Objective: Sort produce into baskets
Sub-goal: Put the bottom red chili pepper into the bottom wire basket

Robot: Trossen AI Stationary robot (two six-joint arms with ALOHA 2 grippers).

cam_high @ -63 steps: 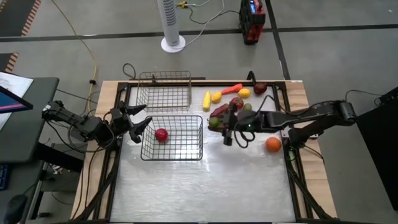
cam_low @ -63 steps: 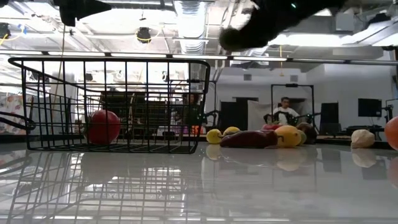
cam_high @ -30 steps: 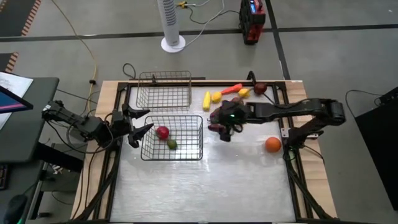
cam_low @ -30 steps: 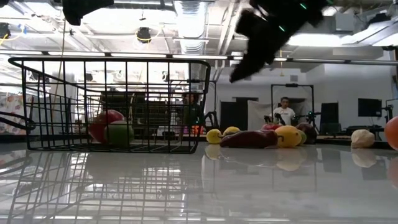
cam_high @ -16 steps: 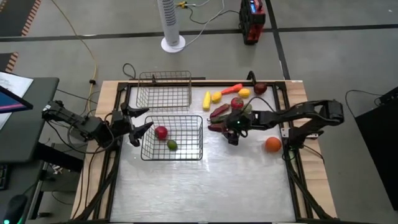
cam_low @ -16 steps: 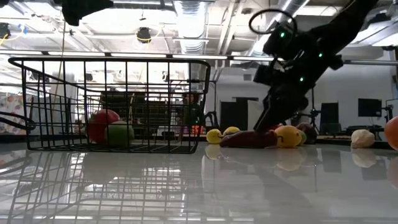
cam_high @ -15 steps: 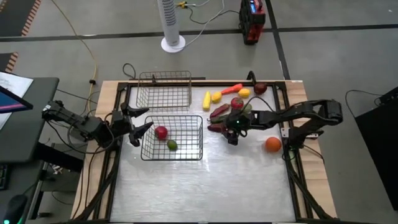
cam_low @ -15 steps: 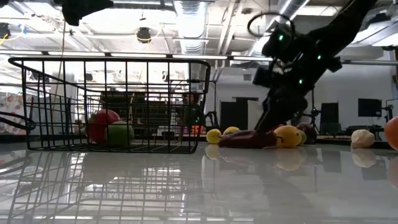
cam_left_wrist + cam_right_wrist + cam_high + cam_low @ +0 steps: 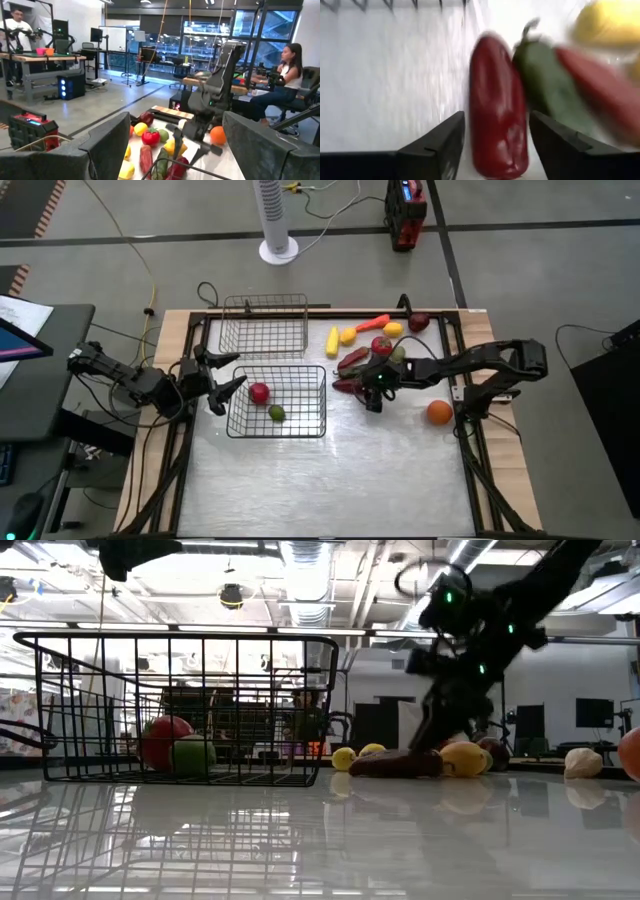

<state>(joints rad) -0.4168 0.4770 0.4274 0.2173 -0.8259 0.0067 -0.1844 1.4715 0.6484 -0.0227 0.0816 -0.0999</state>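
A dark red long pepper (image 9: 345, 385) lies on the table at the near edge of the produce pile (image 9: 375, 340), beside a green pepper (image 9: 545, 85). My right gripper (image 9: 367, 393) reaches down to it from the right and is closing on it (image 9: 497, 117). The dark wire basket (image 9: 300, 430) holds a red round fruit (image 9: 259, 392) and a green one (image 9: 276, 413). The lighter wire basket (image 9: 265, 345) stands behind it. My left gripper (image 9: 228, 376) waits open at the dark basket's left side. My right gripper has the red pepper's two long sides (image 9: 476, 145) between its two fingers (image 9: 445, 145). It comes slanting down from the table's right side, and the fingers run roughly along the pepper's length. The pepper lies flat on the table (image 9: 395, 763).
An orange round fruit (image 9: 439, 412) sits alone near the table's right edge. Yellow, red, orange and green pieces crowd just behind the pepper. A white fan base (image 9: 278, 250) and a red device (image 9: 405, 215) stand on the floor beyond the table. People sit in the room behind.
My right gripper has come down from above the table to the produce pile's near edge, tipping further downward, and now sits over the dark red pepper. The pepper has shifted slightly on the table.
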